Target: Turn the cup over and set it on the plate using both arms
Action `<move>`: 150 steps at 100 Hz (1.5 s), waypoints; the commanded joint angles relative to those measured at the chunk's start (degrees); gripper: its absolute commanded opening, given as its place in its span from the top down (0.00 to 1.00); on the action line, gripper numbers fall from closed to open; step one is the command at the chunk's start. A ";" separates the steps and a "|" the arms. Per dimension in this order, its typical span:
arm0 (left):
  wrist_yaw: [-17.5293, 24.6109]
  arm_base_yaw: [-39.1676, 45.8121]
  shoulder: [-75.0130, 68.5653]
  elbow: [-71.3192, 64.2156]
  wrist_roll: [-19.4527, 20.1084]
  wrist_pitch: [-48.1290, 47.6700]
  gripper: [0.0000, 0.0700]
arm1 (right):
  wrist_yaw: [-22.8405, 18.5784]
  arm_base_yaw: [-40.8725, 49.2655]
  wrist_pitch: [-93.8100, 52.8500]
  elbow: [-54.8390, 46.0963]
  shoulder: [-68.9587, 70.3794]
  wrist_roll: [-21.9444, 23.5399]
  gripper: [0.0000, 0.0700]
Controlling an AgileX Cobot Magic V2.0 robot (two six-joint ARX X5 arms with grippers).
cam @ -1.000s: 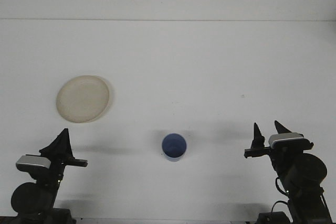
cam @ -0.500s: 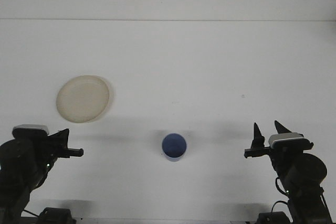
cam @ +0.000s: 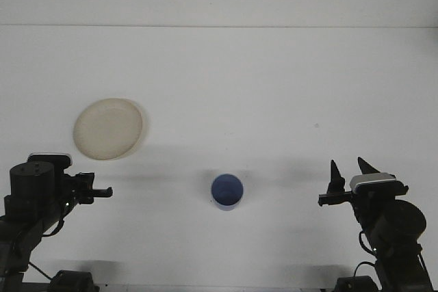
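A white counter [cam: 226, 80] fills the front view, with a paler wall band along the top. No brand mark, label or writing can be read on anything here; the surfaces are plain.

The blue cup [cam: 226, 191] stands on the counter near the lower middle, its round opening facing up toward the camera, so the dark blue inside shows within a lighter blue rim. It sits roughly between the two arms and touches neither. The cream plate [cam: 109, 128] lies flat on the counter up and to the left of the cup, well apart from it, with nothing on it.

The right gripper [cam: 348, 171] is at the lower right, its two black fingers [cam: 335, 174] pointing up with a clear gap between them; it is released and holds nothing. A silver-grey block sits just behind the fingers on the black arm body.

The left gripper [cam: 102, 192] is at the lower left, below the plate and level with the cup. It points sideways toward the cup, and from this angle it shows only as a short dark stub at the end of the black arm, so I cannot tell whether it is released or clenched. Nothing appears to be in it. A light grey strip tops the arm housing behind it.

Soft shadows fall on the counter beside the cup and plate.
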 commanded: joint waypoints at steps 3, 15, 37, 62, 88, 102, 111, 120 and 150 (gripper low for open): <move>0.07 -0.13 -0.07 1.07 -2.05 -0.07 0.67 | -0.15 0.00 0.55 0.57 0.15 0.07 0.41; 0.07 -0.13 -0.48 1.07 -2.05 0.04 0.35 | -0.13 0.00 0.55 0.57 0.15 0.07 0.41; 0.09 -0.13 -0.48 1.09 -2.03 -0.55 0.23 | -0.15 0.00 0.55 0.57 0.15 0.07 0.41; 3.30 -2.67 4.50 4.59 -1.81 -5.18 0.23 | -0.15 0.00 0.55 0.57 0.15 0.09 0.41; 3.52 -13.55 14.64 12.35 -3.93 -5.86 0.23 | -0.15 0.00 0.55 0.57 0.15 0.11 0.41; 3.48 -20.76 21.49 16.72 -5.33 -5.07 0.23 | -0.15 0.00 0.55 0.57 0.15 0.11 0.41; 3.48 -25.38 26.01 18.88 -6.34 -3.10 0.23 | -0.13 0.00 0.55 0.57 0.15 0.11 0.41; 3.45 -29.46 30.51 20.87 -6.75 -1.25 0.23 | -0.15 0.00 0.55 0.57 0.15 0.11 0.41; 2.62 -39.52 44.65 28.06 -7.63 0.46 0.23 | -0.13 0.00 0.52 0.57 0.15 0.09 0.41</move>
